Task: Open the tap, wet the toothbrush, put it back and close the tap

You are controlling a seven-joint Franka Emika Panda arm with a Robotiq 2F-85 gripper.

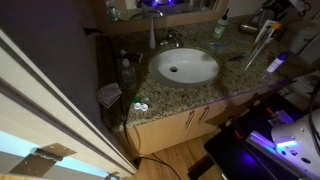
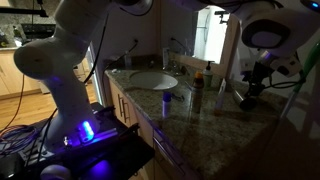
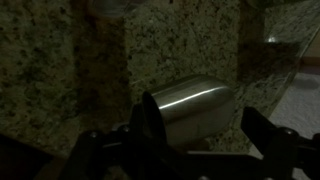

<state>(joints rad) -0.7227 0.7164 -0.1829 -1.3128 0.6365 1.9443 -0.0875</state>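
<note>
Gripper (image 3: 200,128): jaws spread wide and clamped on nothing, hanging low over the granite counter (image 3: 60,70), well away from the basin (image 1: 203,68).
Between the jaws: a shiny metal cylinder (image 3: 195,103) fills the gap in the wrist view; whether anything touches it cannot be told.
Tap (image 1: 170,39): stands at the basin's back rim, untouched.
White bottle (image 1: 152,36): upright behind the basin, just beside the tap.
</note>
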